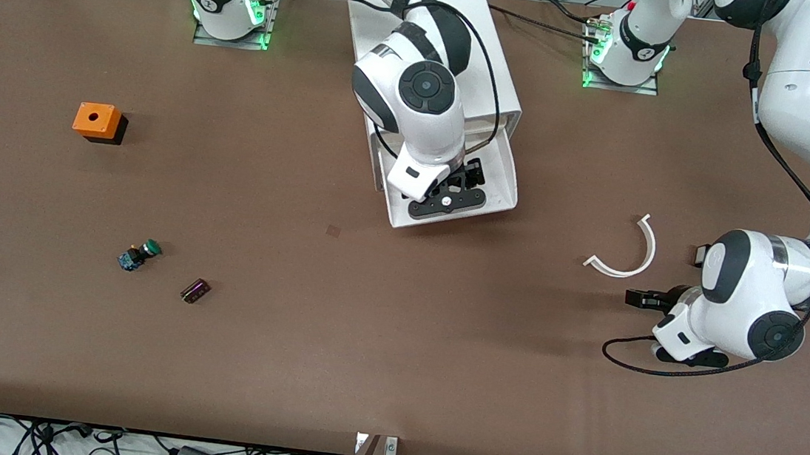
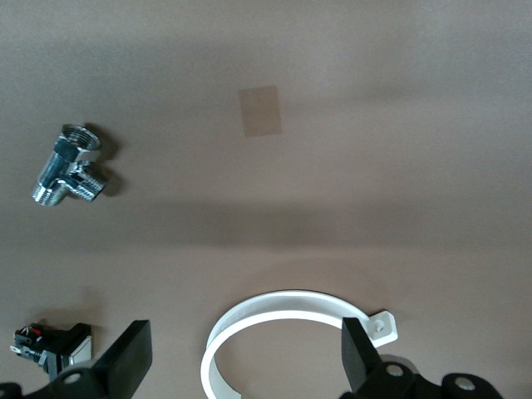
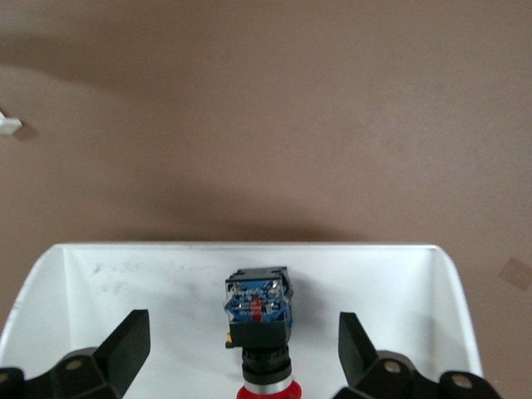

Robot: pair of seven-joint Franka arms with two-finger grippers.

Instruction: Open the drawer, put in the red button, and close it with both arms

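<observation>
On the table lies the green button [image 1: 141, 253]; right gripper [image 1: 447, 199], fingers spread, releases the red button [image 3: 259, 320] into the drawer [image 1: 502, 185]; left gripper [image 1: 647, 299] waits open over the table.

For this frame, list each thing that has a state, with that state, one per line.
drawer: pulled open from the cabinet.
red button: lying in the drawer, released.
right tool: open, over the drawer, either side of the red button.
left tool: open, over the white clamp ring at the left arm's end of the table, waiting.
green button: lying on its side on the table.
</observation>
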